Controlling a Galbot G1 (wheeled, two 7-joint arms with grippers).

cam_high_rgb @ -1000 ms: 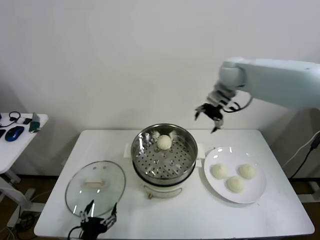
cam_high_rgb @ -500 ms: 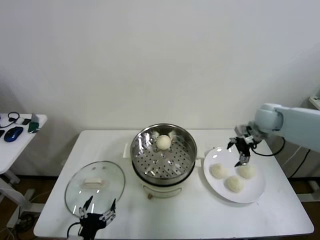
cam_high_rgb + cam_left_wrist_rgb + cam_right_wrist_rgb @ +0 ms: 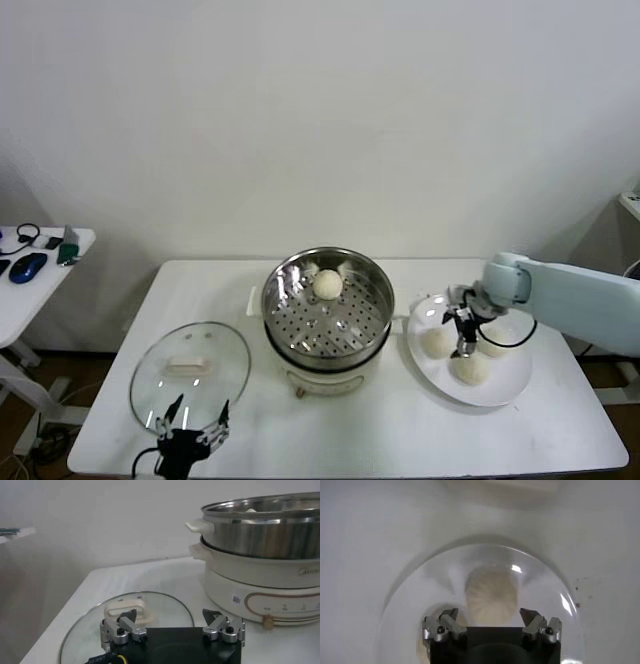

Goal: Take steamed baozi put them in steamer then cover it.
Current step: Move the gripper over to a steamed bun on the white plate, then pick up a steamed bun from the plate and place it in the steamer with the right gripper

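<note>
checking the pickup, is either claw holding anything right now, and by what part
Nothing is held yet. The right claw is down over the plate, its fingers either side of a bun without gripping it. The left claw waits open by the glass lid.

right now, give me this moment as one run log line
right tool: down over plate, straddling a baozi | left tool: open, parked by cover | steamer: one baozi inside, uncovered
</note>
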